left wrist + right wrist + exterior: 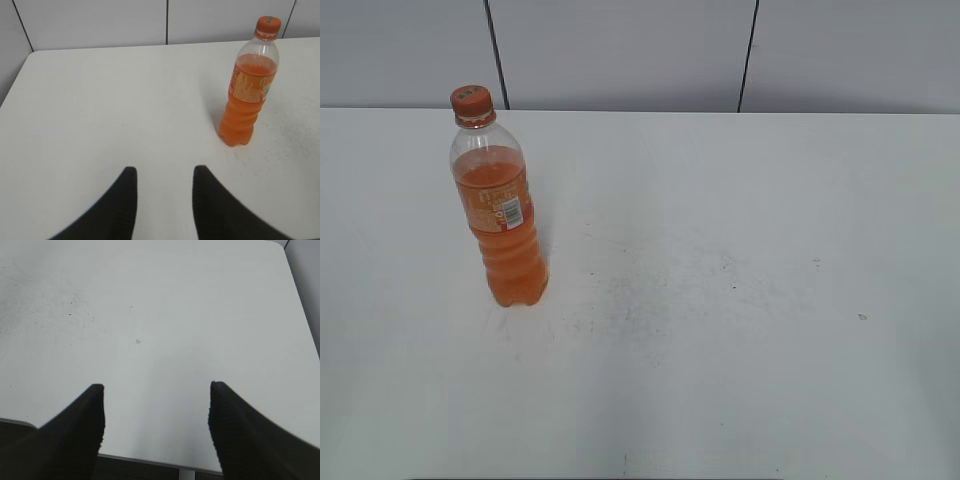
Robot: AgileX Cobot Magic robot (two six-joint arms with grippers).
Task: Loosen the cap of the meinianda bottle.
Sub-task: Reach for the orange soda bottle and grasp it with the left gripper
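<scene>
The meinianda bottle [502, 220] stands upright on the left part of the white table [720, 300]. It is clear plastic with orange soda, an orange label and a white barcode patch. Its orange cap [472, 101] sits on the neck. In the left wrist view the bottle [247, 95] and cap [268, 25] stand ahead and to the right of my left gripper [164, 172], which is open and empty and well short of the bottle. My right gripper [156, 388] is open and empty over the table's near edge. Neither gripper shows in the exterior view.
A grey panelled wall [620, 50] runs behind the table. The table's left edge [15, 80] shows in the left wrist view, and its near edge [150, 460] and right edge [300, 305] show in the right wrist view. Small dark scuffs [650, 300] mark the table's middle.
</scene>
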